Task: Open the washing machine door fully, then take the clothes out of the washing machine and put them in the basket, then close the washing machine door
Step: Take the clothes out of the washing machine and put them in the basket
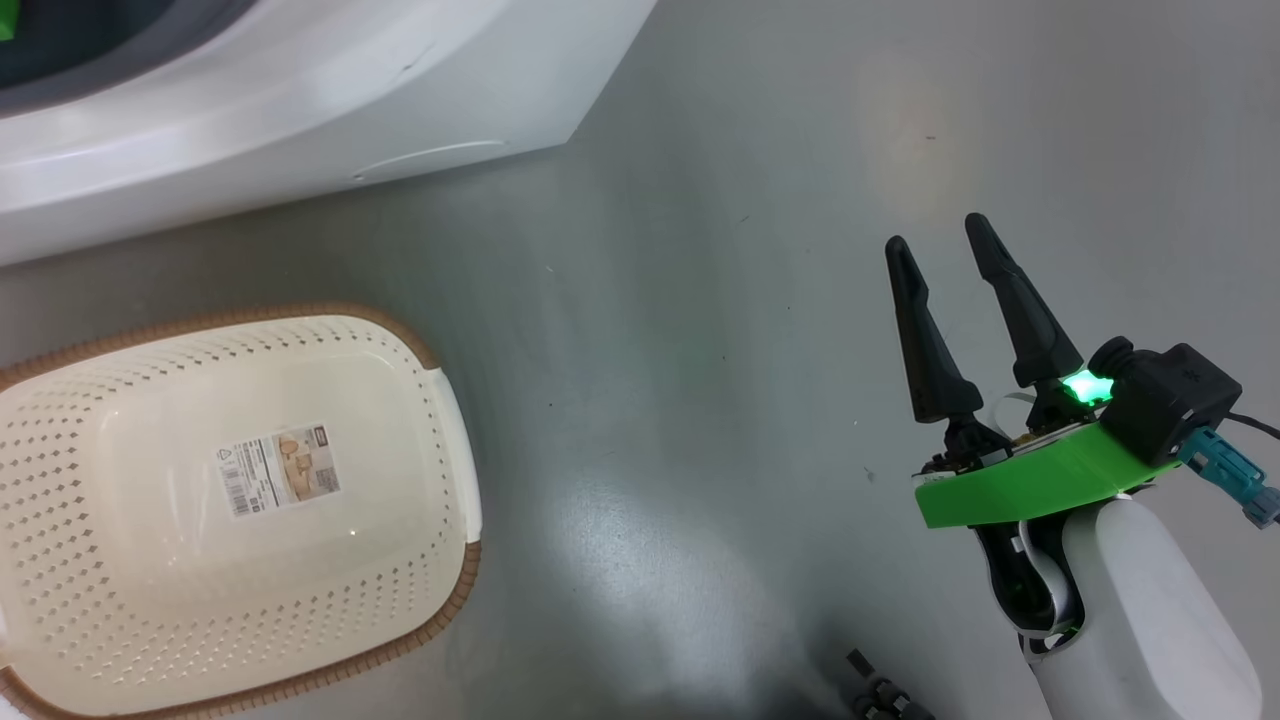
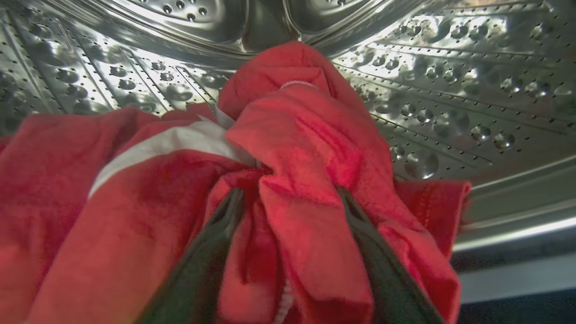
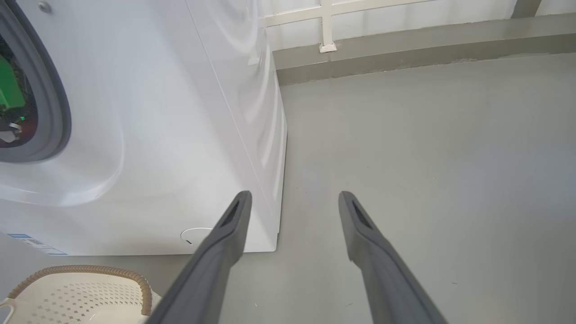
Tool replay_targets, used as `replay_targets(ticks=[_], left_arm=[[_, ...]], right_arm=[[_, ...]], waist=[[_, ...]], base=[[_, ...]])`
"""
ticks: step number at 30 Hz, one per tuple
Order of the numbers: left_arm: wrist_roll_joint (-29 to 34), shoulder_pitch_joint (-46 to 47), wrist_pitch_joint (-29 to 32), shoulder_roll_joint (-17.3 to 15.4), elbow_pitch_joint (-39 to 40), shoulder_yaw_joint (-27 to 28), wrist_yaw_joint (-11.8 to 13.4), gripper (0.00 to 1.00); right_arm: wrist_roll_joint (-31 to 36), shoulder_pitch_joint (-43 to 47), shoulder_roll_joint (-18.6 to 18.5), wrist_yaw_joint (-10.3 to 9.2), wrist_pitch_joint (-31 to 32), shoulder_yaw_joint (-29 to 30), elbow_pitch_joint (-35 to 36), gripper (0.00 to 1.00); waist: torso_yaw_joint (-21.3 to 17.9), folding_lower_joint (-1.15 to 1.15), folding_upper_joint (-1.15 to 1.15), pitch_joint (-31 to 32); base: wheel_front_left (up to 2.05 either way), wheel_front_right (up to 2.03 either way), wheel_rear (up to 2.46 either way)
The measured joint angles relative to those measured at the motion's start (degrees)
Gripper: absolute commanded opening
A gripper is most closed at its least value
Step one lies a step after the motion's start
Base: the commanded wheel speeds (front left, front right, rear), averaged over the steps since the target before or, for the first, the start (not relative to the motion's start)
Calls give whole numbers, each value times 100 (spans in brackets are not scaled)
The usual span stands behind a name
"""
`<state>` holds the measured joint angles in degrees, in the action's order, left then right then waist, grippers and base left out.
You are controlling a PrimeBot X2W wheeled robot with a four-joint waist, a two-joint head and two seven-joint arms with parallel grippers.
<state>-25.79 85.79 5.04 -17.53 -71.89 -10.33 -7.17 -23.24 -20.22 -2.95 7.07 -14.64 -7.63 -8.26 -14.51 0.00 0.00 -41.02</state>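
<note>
The left gripper, its fingers apart around a fold of the red clothes, is deep in the washing machine drum, while the right gripper hangs open above the grey floor, well apart from the basket.

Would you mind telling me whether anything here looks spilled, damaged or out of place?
Nothing stands out: the basket sits upright and empty on the floor, the clothes lie inside the washing machine, straddled by the left gripper.
</note>
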Motion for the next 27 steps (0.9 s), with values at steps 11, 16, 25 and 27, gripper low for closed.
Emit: replay_targets(ticks=[11,16,25,27], left_arm=[[-64,2,170,-34,-57,-218,-35,0],[-224,-271,-229,-44,-46,-269,-35,0],[-517,-799,-675,48,260,-525,-35,0],[-621,-933,-804,51,372,-624,-35,0]], right_arm=[[1,-5,1,1,0,2,-8,100],[3,-7,1,1,0,5,-52,100],[13,-5,1,1,0,-16,-156,100],[35,-3,1,1,0,-21,-197,100]], waist=[[4,0,0,75],[9,0,0,271],[61,0,0,635],[84,0,0,742]], base=[[0,0,0],[0,0,0],[0,0,0],[0,0,0]])
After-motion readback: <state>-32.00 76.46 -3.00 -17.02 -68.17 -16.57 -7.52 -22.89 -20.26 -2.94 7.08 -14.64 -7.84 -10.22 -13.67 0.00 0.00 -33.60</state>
